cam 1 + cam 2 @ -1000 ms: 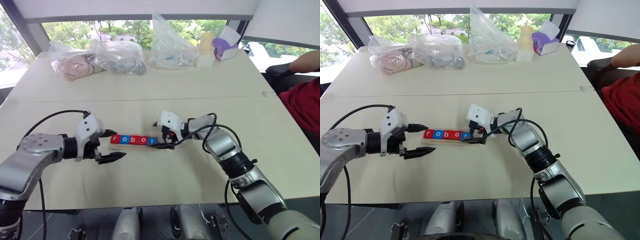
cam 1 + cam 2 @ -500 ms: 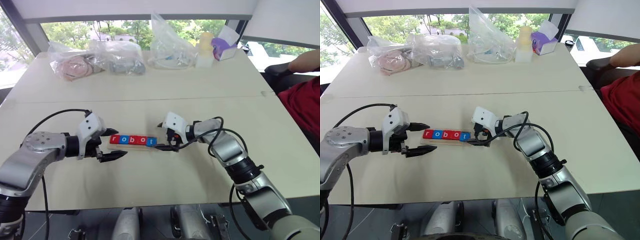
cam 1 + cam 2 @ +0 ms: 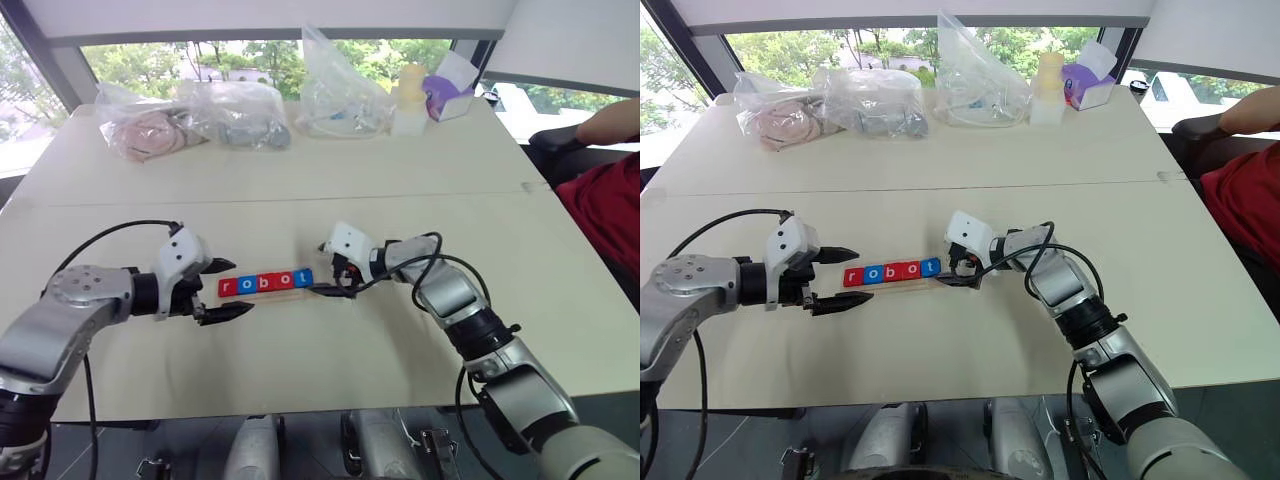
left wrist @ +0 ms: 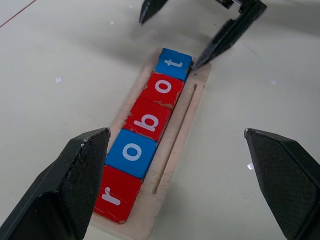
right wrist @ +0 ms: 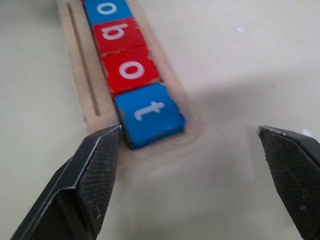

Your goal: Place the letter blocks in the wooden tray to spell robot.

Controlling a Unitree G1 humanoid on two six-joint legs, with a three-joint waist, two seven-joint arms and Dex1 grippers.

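Right gripper point(image 3: 331, 287), fingers spread, sits at the tray's point(image 4: 186, 113) "t" end, one fingertip point(image 5: 95, 165) beside the blue tile.
Left gripper point(image 3: 224, 289), also spread, flanks the "r" end; blocks point(image 3: 266, 283) spell "robot" mid-table point(image 3: 300, 380).

My arms are built of silver-grey metallic segments joined by black collars. Each wrist carries a white housing. Loose black cables loop from forearm to wrist on both sides. The left gripper point(image 3: 222, 290) and right gripper point(image 3: 330, 283) each bear two black, tapered fingers point(image 4: 75, 185) with a fine textured surface.
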